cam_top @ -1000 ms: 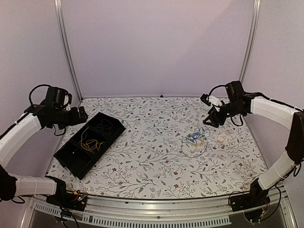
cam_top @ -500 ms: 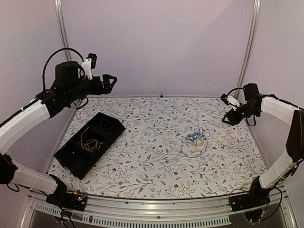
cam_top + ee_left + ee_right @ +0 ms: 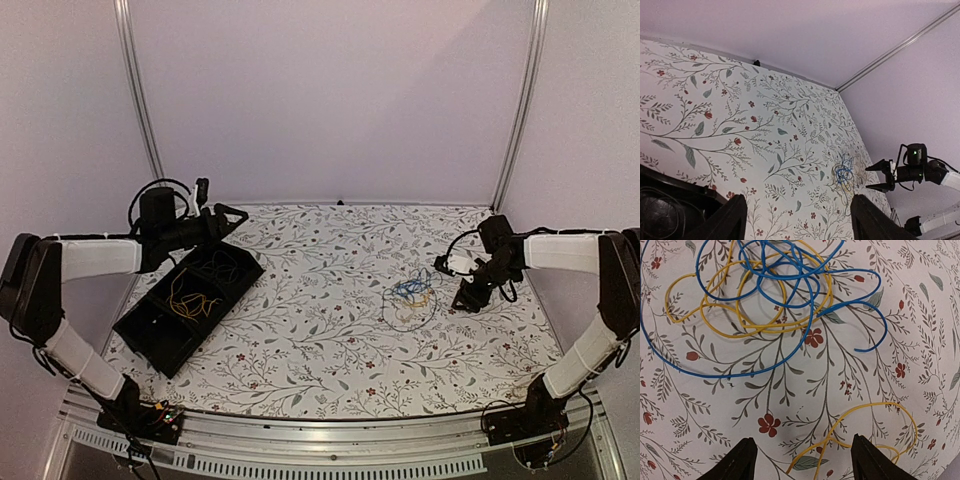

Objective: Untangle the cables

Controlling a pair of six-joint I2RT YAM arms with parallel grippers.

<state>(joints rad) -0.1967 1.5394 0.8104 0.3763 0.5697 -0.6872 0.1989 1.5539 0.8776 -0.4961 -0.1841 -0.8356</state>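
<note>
Both arms have moved since half a second ago: the left one went sideways, still high in the air, to the far end of the tray, and the right one moved lower and inward, toward the wires.

The left gripper (image 3: 228,216) hangs over the far corner of the black tray (image 3: 216,322), jaws spread wide and holding nothing. A yellow-orange wire (image 3: 190,298) lies in the middle compartment and a black wire (image 3: 222,266) in the far one, so I judge that part of the sorting is done.

Right of the table's (image 3: 320,350) centre lies the tangle (image 3: 408,295): a blue wire (image 3: 785,304) wound through a yellow wire (image 3: 760,327), with a thin dark loop (image 3: 398,320) on the near side. Just beside it is a separate yellow loop (image 3: 875,404).

The right gripper (image 3: 468,297) hovers low over this loop, its fingers (image 3: 735,462) wide apart, empty, and touching nothing I can see.

The step in hand seems to be the approach for the next pick. It calls for descending and pinching one wire only, probably the free loop, without catching the blue end nearby.
</note>
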